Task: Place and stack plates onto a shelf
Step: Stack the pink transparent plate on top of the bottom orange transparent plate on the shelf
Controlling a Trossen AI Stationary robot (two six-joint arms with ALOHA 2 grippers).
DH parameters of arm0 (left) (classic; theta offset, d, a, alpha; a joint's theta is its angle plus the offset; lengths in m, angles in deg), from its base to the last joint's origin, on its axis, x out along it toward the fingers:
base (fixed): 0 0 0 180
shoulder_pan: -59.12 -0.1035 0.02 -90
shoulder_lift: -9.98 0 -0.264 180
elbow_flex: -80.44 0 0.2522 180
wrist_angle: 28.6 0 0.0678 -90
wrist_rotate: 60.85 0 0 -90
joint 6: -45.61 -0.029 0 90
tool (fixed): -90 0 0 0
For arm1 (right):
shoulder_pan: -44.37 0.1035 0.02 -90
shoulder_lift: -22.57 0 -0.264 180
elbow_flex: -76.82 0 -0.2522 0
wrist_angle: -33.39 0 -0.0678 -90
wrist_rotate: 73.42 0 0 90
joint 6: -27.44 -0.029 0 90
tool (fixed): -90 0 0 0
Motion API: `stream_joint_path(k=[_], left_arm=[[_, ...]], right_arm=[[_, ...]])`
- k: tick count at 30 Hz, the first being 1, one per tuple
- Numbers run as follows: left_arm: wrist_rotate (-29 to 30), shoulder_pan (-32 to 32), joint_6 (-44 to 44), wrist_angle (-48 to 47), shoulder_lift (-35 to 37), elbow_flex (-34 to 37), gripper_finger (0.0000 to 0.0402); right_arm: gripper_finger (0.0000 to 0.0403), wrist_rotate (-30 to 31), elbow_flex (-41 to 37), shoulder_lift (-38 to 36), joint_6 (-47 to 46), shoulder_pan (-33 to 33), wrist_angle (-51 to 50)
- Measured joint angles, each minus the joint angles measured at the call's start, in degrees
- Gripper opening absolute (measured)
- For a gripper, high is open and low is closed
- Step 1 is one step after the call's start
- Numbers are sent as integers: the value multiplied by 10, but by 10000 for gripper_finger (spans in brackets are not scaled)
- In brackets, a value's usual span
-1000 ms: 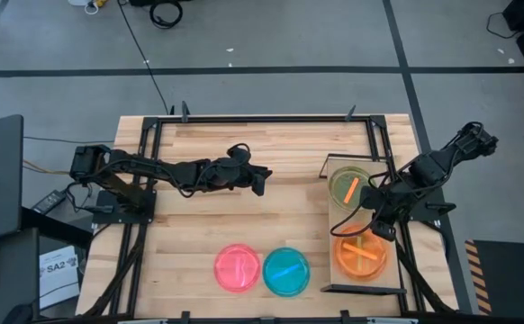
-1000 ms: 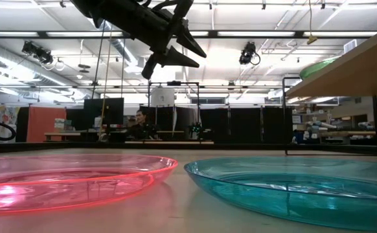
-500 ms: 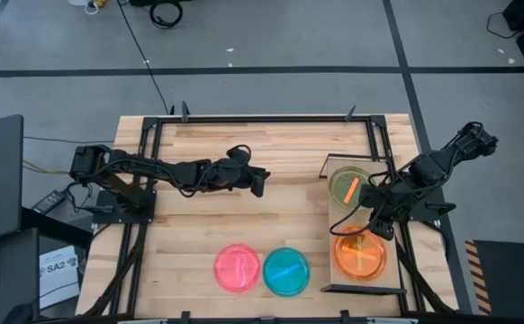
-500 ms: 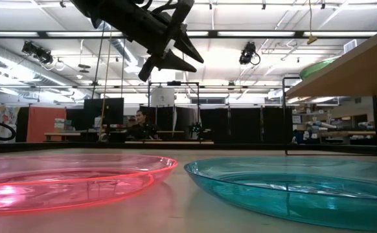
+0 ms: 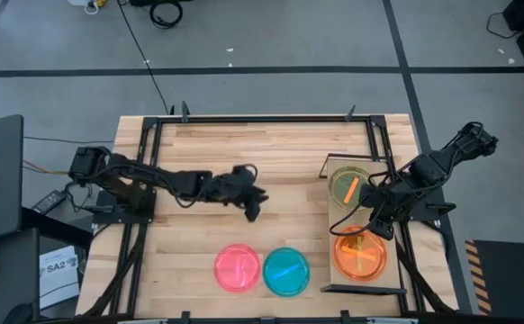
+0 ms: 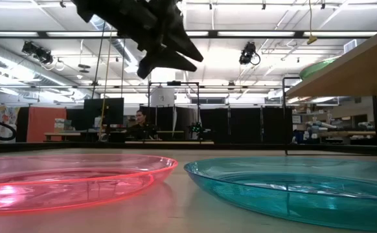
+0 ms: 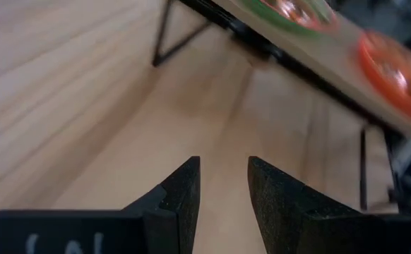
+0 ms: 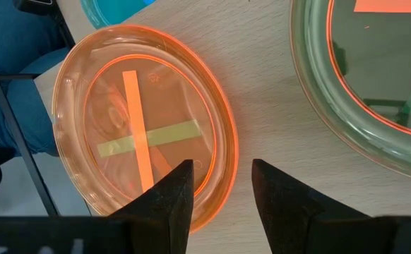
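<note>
Seen from above, four plate positions show. On the shelf [image 5: 363, 236], a light-wood board with a thin black frame at the table's right side, a green plate [image 5: 349, 184] sits at the far end and an orange plate [image 5: 361, 254] at the near end, just beside each other. The orange one may be a stack; bands of more than one colour show through it, so the count there cannot be told. On the slatted wooden table [image 5: 271, 148], near its front edge, a pink plate [image 5: 237, 267] and a teal-blue plate [image 5: 286, 271] lie side by side, rims almost touching.

The right gripper [image 5: 376, 227] hangs over the shelf between the green and orange plates. Its fingers [image 8: 172, 200] are spread with a gap between them and hold nothing; the orange plate's rim lies below that gap.

The left gripper [image 5: 253, 209] hangs above bare wood in the middle of the table, beyond the pink plate and well apart from the shelf. Its fingers [image 7: 184, 194] are parted and empty.

The far half of the table is bare wood, as is the stretch between the teal-blue plate and the shelf. The black frame legs stand at the shelf's edges. In the level view, a person sits in the room far behind.
</note>
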Motion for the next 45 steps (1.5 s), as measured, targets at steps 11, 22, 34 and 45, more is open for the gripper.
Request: stream_joint_path(k=[11,22,34,45], left_arm=[[0,120,-48,-73,0,0,126],[11,198,132,-261,0,0,126],[12,244,338,-358,0,0,126],[8,265,379,-357,-37,0,126]], right_arm=[[149,0,0,0,0,0,3],[149,0,0,0,0,0,11],[149,0,0,0,0,0,11],[149,0,0,0,0,0,11]])
